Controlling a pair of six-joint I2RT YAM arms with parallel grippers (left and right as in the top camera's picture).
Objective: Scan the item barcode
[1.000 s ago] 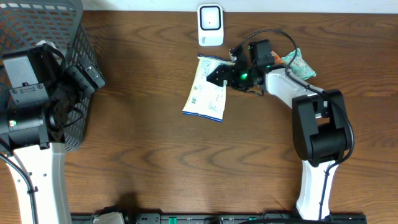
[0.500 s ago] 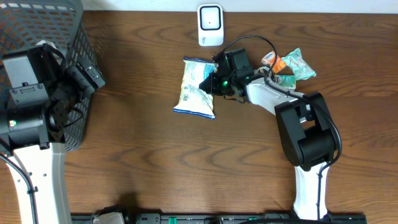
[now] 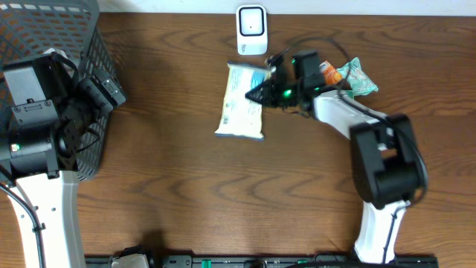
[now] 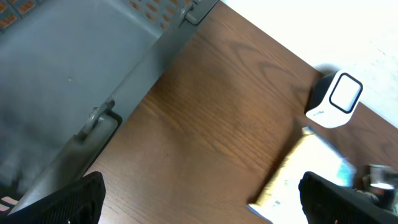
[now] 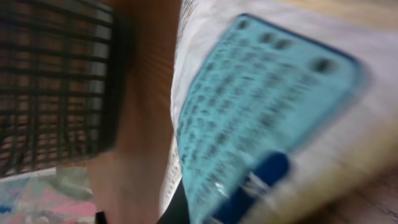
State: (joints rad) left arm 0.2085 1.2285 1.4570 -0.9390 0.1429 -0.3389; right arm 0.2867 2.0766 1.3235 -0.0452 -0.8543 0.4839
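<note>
Within the last second the right gripper (image 3: 262,92) has snapped from wide to shut, pinching, as far as the overhead view shows, the right-hand edge of the snack bag (image 3: 238,112). The bag has swung from a slant to nearly straight, just below the scanner (image 3: 251,30) and lifted just off the table. The item looks secured. It is a white pouch with pale turquoise print and a blue bottom band; the wrist view is too blurred to find a barcode. The left gripper (image 4: 199,193) hangs wide open and empty, far left of the scanner.
</note>
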